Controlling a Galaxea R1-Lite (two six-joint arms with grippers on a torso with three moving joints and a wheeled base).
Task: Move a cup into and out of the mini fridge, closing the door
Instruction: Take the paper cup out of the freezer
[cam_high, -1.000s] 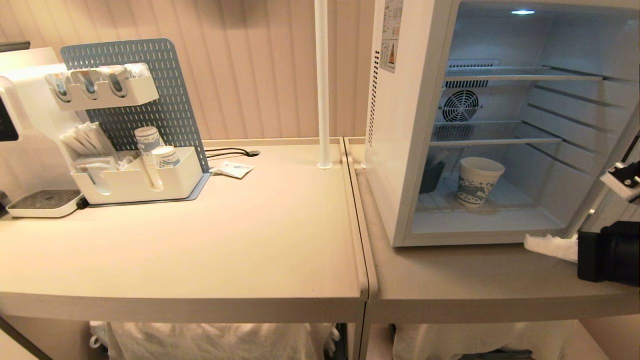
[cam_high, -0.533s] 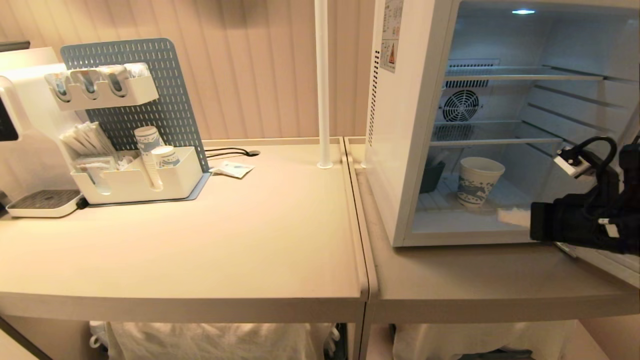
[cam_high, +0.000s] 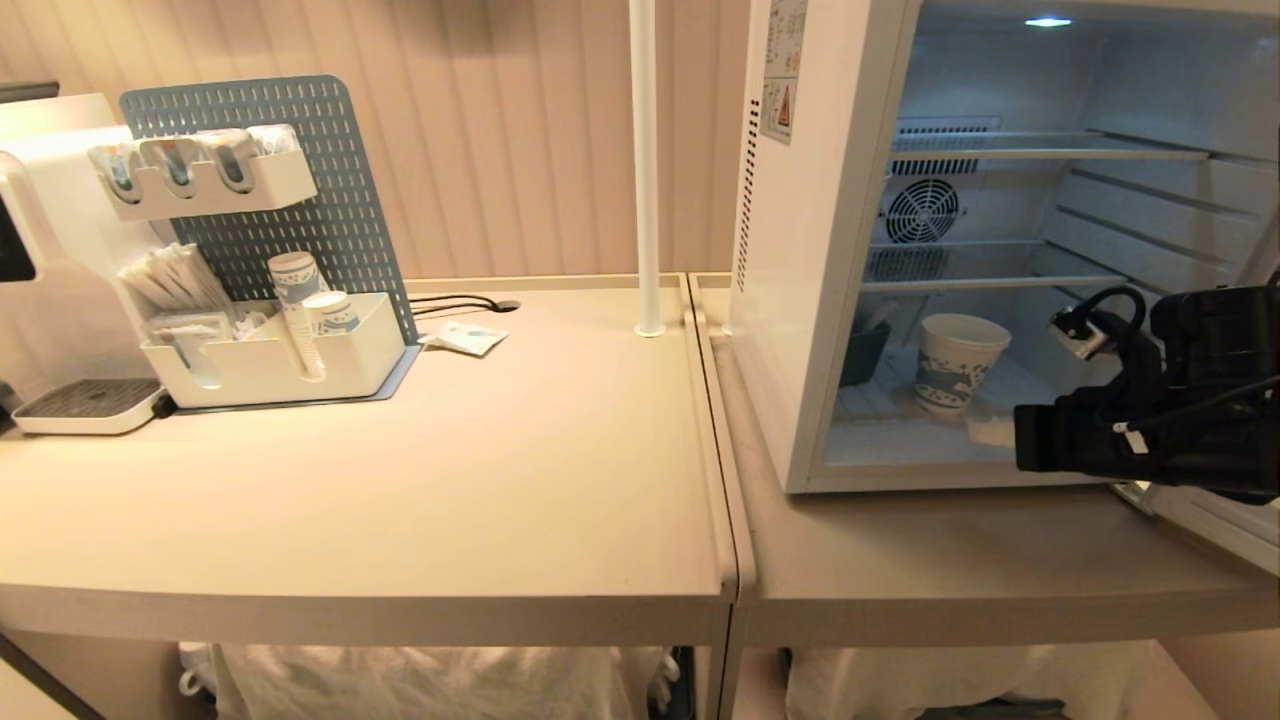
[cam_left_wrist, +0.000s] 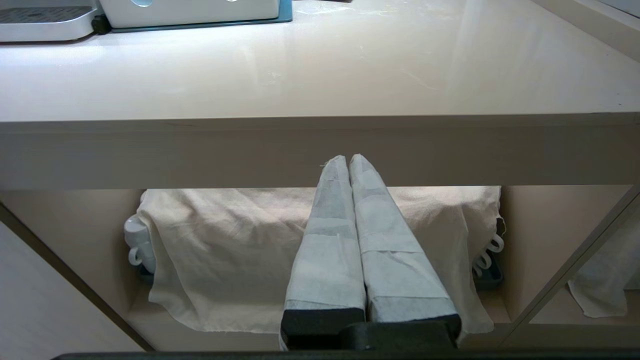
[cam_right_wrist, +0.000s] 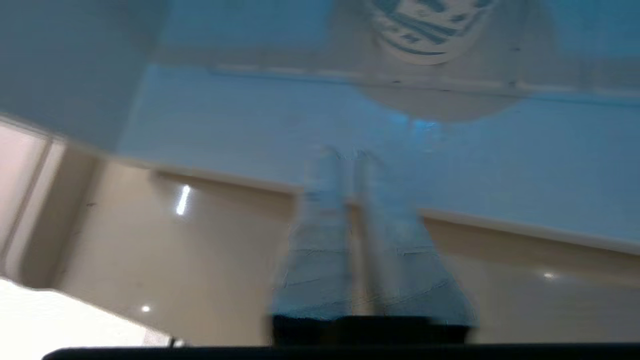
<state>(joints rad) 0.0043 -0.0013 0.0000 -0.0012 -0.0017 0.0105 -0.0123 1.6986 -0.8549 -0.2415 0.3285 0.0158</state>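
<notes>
My left hand (cam_left_wrist: 348, 162) hangs clenched and empty below the bench (cam_left_wrist: 320, 75) edge, parked. Right of it, the white boxy mini fridge (cam_high: 800, 250) holds the blue-patterned white paper cup (cam_high: 958, 362) on its floor. My right hand (cam_high: 990, 430), fingers barely parted, empty, points in at the cup.

Left claw (cam_left_wrist: 348, 159) closed, table edge (cam_left_wrist: 200, 150), draped cloth (cam_left_wrist: 225, 250)
</notes>
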